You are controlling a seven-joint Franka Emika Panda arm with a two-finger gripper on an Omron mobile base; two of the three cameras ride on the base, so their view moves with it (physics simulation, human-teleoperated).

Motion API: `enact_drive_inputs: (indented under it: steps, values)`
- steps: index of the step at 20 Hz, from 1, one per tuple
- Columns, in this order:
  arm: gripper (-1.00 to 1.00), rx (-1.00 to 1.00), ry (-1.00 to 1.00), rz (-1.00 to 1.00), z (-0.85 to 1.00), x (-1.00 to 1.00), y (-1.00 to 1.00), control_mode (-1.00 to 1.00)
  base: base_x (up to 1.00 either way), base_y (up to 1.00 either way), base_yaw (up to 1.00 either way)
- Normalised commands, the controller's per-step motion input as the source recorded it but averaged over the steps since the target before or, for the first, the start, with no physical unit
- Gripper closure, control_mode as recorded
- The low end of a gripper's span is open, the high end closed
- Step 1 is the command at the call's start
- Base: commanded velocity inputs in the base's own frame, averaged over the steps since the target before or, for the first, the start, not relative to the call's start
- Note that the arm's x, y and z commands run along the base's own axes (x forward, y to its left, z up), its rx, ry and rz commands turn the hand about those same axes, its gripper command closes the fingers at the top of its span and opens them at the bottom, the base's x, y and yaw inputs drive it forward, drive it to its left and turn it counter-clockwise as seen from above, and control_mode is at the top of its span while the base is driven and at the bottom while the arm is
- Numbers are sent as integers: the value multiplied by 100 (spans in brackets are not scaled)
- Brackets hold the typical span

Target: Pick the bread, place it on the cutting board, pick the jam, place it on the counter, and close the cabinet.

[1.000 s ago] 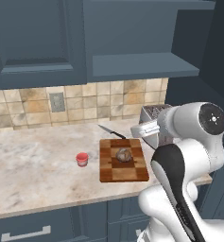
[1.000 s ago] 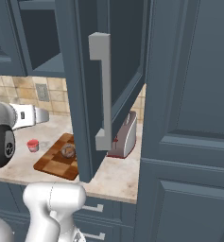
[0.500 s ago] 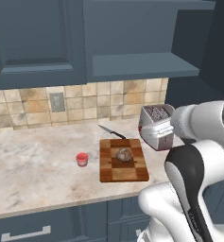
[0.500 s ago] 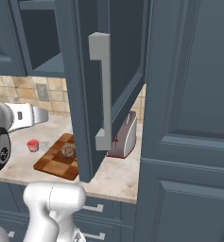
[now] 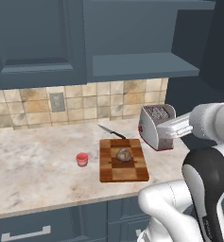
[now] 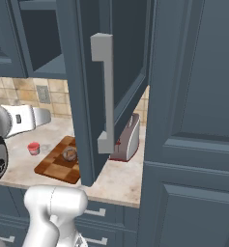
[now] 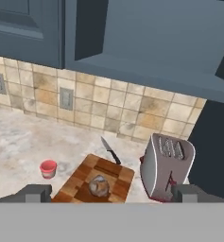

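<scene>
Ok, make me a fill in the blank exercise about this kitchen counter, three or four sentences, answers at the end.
1. The small lumpy brown-grey bread lies on the checkered wooden ____.
2. The little red jam jar stands on the beige marbled ____.
3. A black-handled knife lies between the board and the tiled ____.
4. The dark blue-grey wall cabinet door with the silver bar handle hangs ____.

Missing words: cutting board; counter; wall; open

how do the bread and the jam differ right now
The bread is a lumpy brown-grey roundish loaf; the jam is a smooth red jar with a pale band near its bottom. The bread lies on the cutting board, at its darker centre; the jam stands upright on the bare counter, just off the board's left side. Both are small, about the same size, and neither is touched by the arm.
</scene>
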Motion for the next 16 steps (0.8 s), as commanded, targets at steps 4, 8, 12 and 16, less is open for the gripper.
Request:
enact_drive_inputs:
  steps: [4, 8, 12, 16]
  values:
    - [-100, 0, -14, 1, 0, -19, -17, -100, 0, 0, 0]
    - [-100, 0, -14, 0, 0, -18, -13, -100, 0, 0, 0]
    - [-100, 0, -14, 0, 0, -18, -3, -100, 0, 0, 0]
    - [-100, 0, -18, 0, 1, -27, -2, -100, 0, 0, 0]
